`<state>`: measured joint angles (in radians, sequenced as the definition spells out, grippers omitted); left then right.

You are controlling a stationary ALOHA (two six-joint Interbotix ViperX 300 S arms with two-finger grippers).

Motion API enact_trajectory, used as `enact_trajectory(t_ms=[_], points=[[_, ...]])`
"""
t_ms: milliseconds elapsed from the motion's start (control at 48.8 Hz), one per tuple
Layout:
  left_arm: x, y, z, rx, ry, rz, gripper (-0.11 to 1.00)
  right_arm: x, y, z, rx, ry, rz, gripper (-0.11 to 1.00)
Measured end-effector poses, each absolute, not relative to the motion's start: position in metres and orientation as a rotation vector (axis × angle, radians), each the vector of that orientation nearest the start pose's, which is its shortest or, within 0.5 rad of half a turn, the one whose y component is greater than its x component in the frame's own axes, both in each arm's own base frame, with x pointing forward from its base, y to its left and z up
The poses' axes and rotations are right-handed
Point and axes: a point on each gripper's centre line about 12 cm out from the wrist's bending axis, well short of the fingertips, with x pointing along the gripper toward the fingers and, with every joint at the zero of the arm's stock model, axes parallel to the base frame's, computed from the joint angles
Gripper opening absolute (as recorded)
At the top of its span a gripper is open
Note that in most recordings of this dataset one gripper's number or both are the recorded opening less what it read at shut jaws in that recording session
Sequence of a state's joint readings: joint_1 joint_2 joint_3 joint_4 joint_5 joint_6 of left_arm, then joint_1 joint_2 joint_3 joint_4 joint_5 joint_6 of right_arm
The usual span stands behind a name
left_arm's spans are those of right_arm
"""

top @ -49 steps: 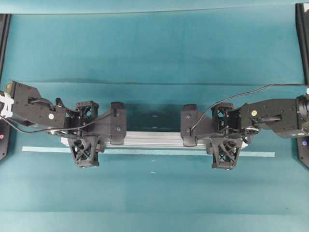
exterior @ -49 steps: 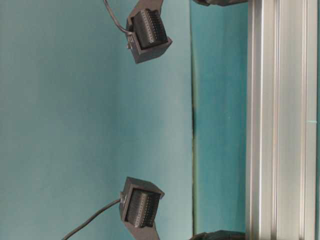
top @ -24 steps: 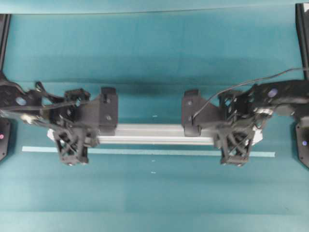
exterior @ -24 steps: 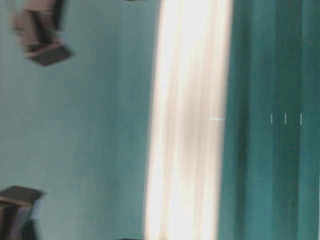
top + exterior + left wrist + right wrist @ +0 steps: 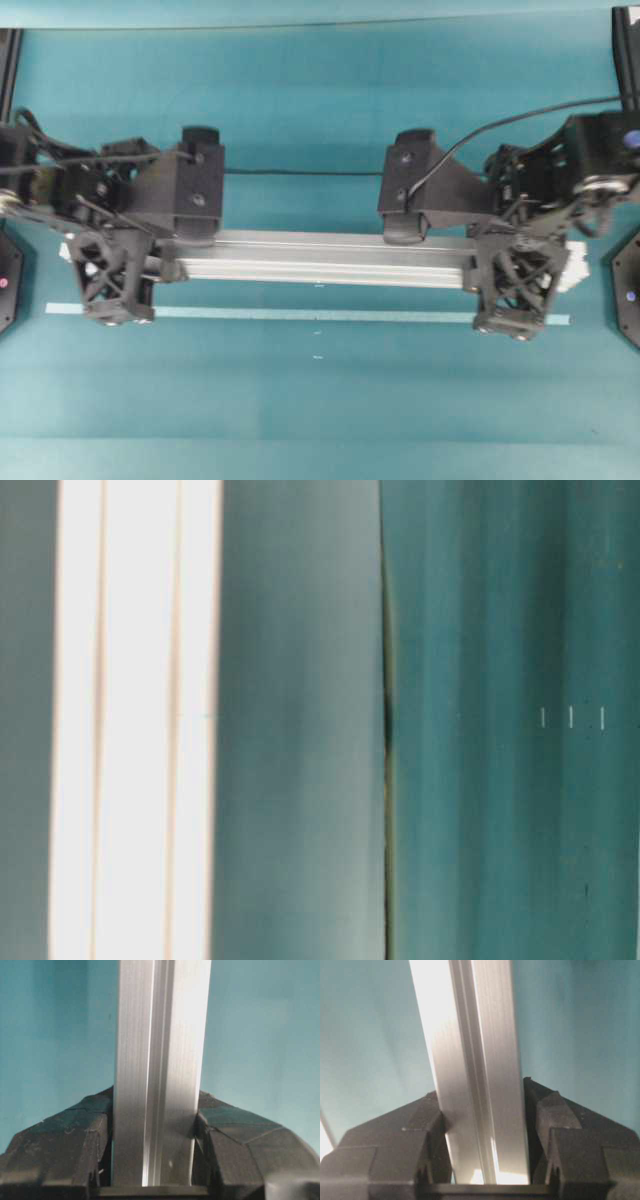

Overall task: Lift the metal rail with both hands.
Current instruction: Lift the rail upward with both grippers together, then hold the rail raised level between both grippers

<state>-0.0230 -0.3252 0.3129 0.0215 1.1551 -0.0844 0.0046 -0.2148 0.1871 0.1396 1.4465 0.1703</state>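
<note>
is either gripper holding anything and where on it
Both hold the metal rail. The left gripper clamps it near one end, the right gripper near the other, each with fingers on its two long sides.

Both arms are reaching in from opposite sides, wrists bent so the grippers are pointing downward. The left gripper [image 5: 120, 262] is clamping the metal rail [image 5: 320, 258] near its left end, lattice fingers [image 5: 75, 1145] pressing against both side faces. The right gripper [image 5: 515, 270] is gripping the same rail near its right end, fingers [image 5: 405, 1145] bearing on either face. Black cables are trailing off both wrists.
</note>
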Motion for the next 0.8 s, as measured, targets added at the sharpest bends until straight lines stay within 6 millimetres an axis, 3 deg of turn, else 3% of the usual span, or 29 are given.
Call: enact_trajectory(t_ms=[328, 492, 656, 799], points=[[0.299, -0.01, 0.401, -0.087, 1.146, 0.061, 0.32, 0.313, 0.021, 0.399, 0.243, 1.35, 0.006, 0.38], [0.296, -0.013, 0.429, -0.096, 1.156, 0.064, 0.32, 0.312, 0.022, 0.422, 0.234, 1.373, 0.007, 0.38], [0.298, -0.016, 0.444, -0.101, 1.181, 0.065, 0.32, 0.311, 0.023, 0.441, 0.229, 1.362, 0.009, 0.38], [0.303, -0.018, 0.449, -0.1, 1.184, 0.061, 0.32, 0.312, 0.025, 0.444, 0.218, 1.358, 0.004, 0.38]])
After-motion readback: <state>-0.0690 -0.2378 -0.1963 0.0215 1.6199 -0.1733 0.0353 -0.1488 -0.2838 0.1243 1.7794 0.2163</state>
